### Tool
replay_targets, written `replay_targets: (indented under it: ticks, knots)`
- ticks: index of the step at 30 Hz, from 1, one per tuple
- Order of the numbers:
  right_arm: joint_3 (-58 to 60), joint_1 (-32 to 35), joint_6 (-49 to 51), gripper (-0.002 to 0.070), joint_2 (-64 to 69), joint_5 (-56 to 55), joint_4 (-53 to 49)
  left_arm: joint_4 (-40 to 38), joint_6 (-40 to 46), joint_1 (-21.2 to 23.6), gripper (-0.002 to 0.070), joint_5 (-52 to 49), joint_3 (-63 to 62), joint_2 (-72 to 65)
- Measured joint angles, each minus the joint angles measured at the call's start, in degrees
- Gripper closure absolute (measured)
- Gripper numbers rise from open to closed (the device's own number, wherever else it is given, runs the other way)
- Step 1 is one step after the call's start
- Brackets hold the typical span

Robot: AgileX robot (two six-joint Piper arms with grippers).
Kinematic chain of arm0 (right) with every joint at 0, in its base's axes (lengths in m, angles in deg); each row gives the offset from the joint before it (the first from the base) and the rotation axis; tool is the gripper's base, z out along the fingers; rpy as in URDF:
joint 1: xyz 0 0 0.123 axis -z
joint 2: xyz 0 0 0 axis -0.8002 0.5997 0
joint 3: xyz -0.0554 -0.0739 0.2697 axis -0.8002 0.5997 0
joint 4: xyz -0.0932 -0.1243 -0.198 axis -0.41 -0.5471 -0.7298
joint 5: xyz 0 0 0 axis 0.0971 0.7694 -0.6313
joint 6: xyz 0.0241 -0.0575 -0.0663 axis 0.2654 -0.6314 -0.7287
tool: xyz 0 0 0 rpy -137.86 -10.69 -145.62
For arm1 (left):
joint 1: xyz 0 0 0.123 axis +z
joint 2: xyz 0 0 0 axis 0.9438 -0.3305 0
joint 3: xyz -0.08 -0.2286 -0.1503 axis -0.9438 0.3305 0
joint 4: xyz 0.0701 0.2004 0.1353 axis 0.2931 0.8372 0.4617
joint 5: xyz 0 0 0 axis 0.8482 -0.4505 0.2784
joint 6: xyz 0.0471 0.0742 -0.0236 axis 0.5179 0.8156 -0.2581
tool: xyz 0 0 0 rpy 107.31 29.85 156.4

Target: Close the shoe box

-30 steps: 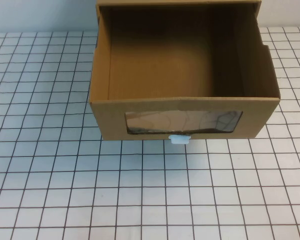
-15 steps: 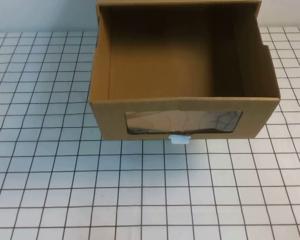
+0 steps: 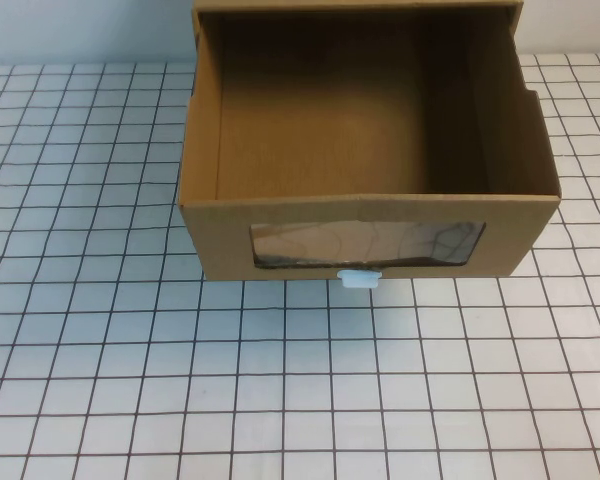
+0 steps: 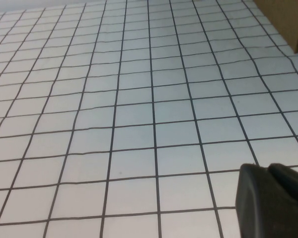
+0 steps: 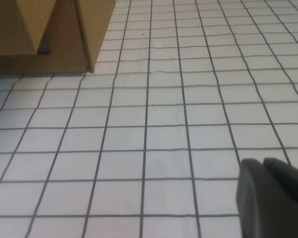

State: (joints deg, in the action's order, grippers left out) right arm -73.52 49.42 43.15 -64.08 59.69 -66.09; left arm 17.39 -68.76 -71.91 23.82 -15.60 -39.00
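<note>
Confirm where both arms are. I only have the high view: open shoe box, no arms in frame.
Observer: The left end effector is over the bare grid table, touching nothing.
Operator: Box in its view?
Observer: Only a cardboard corner of the shoe box, at the edge of the left wrist view and well apart from it.
Operator: Right one?
Observer: The right end effector is over the grid too. The box's lower side shows in its view, with no contact.
</note>
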Motion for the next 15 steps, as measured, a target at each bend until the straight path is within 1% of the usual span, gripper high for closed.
replay_targets:
  ticks: [4, 8, 11, 15]
  knots:
    - [0.0, 0.0, 0.0, 0.0689, 0.0, -2.9, 0.0, -0.1, 0.0, 0.0, 0.0677, 0.1, 0.0, 0.0]
    - [0.0, 0.0, 0.0, 0.0689, 0.0, -8.4, 0.0, -0.1, 0.0, 0.0, 0.0677, 1.2, 0.0, 0.0]
    - [0.0, 0.0, 0.0, 0.0689, 0.0, -13.8, 0.0, -0.2, -0.2, 0.0, 0.0678, 5.8, 0.0, 0.0]
    - [0.0, 0.0, 0.0, 0.0689, 0.0, -23.6, 0.0, -0.3, -2.3, 0.0, 0.0678, 17.3, 0.0, 0.0]
